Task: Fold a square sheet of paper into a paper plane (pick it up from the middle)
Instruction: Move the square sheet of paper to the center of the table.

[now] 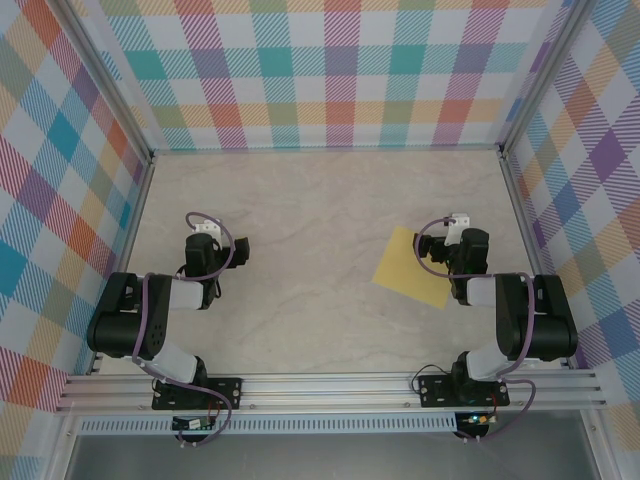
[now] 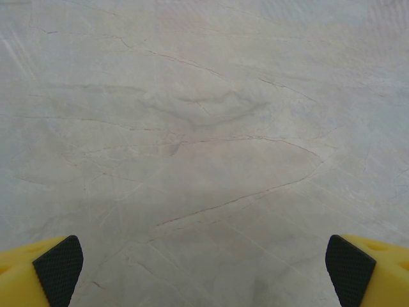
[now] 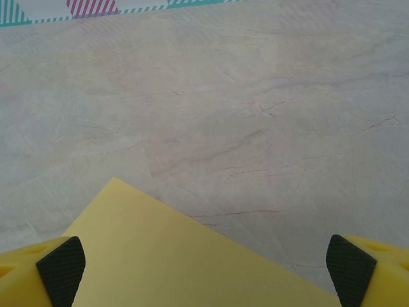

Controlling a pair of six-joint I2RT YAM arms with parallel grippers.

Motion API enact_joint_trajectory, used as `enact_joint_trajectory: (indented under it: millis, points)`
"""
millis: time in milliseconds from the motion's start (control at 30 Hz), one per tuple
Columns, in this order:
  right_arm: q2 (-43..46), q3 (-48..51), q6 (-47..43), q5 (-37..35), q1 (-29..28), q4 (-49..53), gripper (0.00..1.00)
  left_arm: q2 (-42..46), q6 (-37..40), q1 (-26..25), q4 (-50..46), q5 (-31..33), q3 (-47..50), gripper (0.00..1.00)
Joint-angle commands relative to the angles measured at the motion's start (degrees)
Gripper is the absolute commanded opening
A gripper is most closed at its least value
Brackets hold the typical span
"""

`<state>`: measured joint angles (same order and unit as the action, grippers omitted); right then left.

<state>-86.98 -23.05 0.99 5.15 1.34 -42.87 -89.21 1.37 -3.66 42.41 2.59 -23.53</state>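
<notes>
Two claws gape empty: the left claw [image 2: 204,272] over bare pale marbled surface [image 1: 310,210], the right claw [image 3: 206,272] over an edge of the thin yellow square sheet of paper [image 1: 410,268] lying flat. The right one should centre over the sheet's middle, then descend gently.

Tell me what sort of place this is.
Probably a robot test cell in a lab. A marble-look table is boxed in by plaid panels on an aluminium frame. The left arm and right arm are bolted to a rail at its near edge.
</notes>
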Motion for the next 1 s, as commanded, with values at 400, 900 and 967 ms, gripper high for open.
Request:
enact_joint_trajectory:
  millis: [400,900,967]
  points:
    - [-0.53,-1.21,-0.56,0.39,-0.35,-2.37,1.00,-0.40,0.88,0.00,2.35,0.24,-1.26,1.00]
    - [-0.55,-1.30,-0.60,0.38,-0.34,-2.38,1.00,-0.34,0.73,0.04,2.36,0.31,-1.26,1.00]
    - [-0.56,-1.21,-0.56,0.39,-0.38,-2.39,1.00,0.02,0.68,0.10,3.09,0.02,-0.74,1.00]
